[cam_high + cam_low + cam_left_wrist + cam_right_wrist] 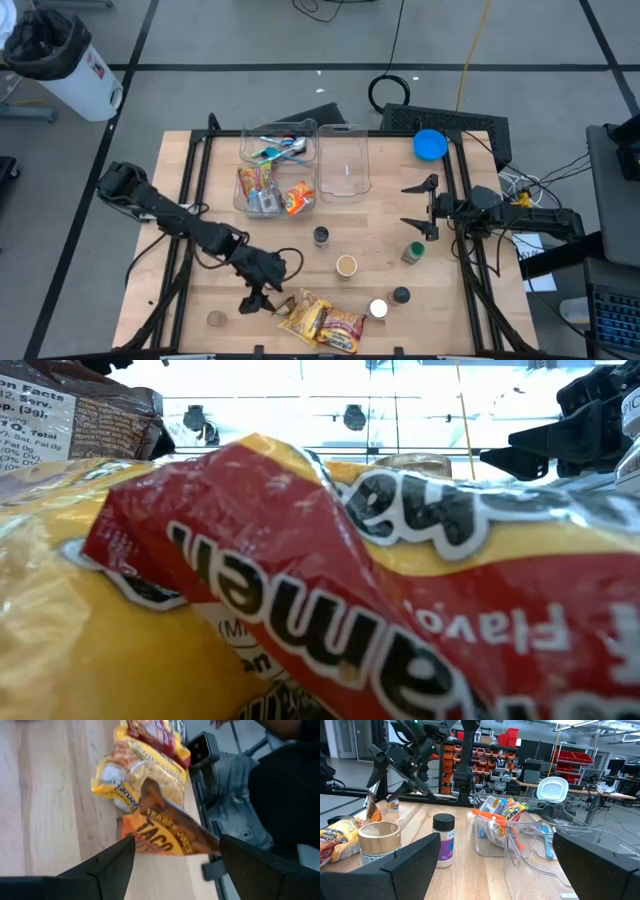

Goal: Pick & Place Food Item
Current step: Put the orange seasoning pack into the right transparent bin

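Left tool (172, 857) partly open — crinkly orange taco packet (162, 832) between.

We count 2 clear bins (345, 160), 3 snack bags (322, 320) at front, approx 6 small jars/cans (346, 265), 1 blue bowl (430, 144), 2 robot arms (190, 228).

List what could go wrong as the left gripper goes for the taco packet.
1. The left gripper is partly open around the taco packet, which overlaps the yellow snack bag; closing might pinch both or drag the bag along.
2. The packets lie close to the table's front edge, so a nudge could push one off.
3. The thin, flat packet may slip from the fingers when lifted.

The right gripper waits open at the table's right side.
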Available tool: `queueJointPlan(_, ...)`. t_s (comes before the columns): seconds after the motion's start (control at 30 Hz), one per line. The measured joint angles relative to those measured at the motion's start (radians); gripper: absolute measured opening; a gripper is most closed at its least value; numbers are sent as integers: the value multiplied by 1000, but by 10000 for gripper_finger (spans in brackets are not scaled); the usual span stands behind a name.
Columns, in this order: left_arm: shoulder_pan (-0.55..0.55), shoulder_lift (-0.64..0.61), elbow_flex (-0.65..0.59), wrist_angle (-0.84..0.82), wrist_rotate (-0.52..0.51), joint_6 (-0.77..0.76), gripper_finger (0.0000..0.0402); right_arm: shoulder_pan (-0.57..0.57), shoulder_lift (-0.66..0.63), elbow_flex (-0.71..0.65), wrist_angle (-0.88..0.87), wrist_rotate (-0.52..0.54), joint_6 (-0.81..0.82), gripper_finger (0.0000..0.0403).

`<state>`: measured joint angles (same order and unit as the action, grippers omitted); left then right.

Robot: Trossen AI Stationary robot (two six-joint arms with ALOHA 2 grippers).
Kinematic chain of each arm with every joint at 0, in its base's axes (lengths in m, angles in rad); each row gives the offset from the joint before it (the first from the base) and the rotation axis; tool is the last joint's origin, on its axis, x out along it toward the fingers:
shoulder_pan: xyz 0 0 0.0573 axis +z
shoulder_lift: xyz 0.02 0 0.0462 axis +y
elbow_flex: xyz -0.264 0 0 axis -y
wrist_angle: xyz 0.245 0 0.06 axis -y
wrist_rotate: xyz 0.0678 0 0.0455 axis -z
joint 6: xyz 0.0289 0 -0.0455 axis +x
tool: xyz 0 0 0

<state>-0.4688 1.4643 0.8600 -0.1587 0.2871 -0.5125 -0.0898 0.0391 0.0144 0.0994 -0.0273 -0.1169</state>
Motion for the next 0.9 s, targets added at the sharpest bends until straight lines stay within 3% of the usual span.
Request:
queueJointPlan(0.27, -43, 2, 0, 40, -119, -117, 298, 0, 0, 0, 0, 0, 0, 380)
queueJointPlan(0.67, -63, 2, 0, -59, -261, -261, 298, 0, 0, 0, 0, 0, 0, 380)
queueJointPlan(0.8, -66, 2, 0, -70, -270, -269, 296, 0, 0, 0, 0, 0, 0, 380)
queueJointPlan(0.9, -65, 2, 0, -73, -264, -269, 274, 0, 0, 0, 0, 0, 0, 380)
